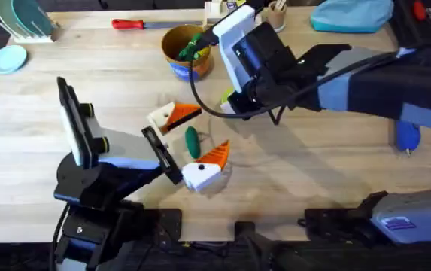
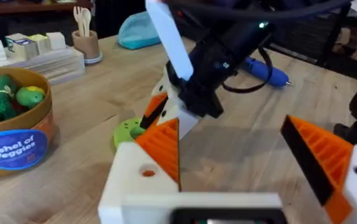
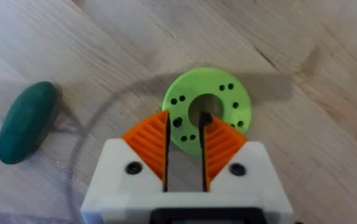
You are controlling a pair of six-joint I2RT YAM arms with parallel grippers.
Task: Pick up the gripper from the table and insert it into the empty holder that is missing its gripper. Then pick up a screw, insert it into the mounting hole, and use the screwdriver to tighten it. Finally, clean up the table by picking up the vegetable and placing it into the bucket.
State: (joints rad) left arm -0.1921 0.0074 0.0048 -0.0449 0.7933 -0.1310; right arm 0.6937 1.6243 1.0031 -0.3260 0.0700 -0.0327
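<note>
Student: Hazards at this stage, which are likeliest?

Tutor: The right gripper (image 3: pixel 185 119) hangs over the green disc (image 3: pixel 237 102). Its fingers are drawn close, with a narrow slot between them. A small dark piece, probably a screw (image 3: pixel 204 118), sits at the tips above the disc's centre hole. The hold looks slight, so a small tilt or jolt could drop the screw, or set it down beside the hole rather than in it.

Student: And the left side?

Tutor: The left gripper (image 2: pixel 234 143) has its fingers spread wide and holds nothing. It rests low over the worktop (image 1: pixel 313 165), its fingers either side of the vegetable (image 1: pixel 191 141). A careless sweep could nudge the vegetable. Being smooth and rounded, it would probably roll sideways, across its length.

Student: How does the vegetable lie?

Tutor: It lies flat on the worktop, between the left gripper's spread fingers. In the overhead view its long axis runs roughly from the near edge toward the far edge, slightly slanted. Neither end is marked as a head. The bucket (image 1: pixel 176 66) stands well apart, farther back, already holding green toy pieces. A grasp across the short width would probably suit best.
</note>
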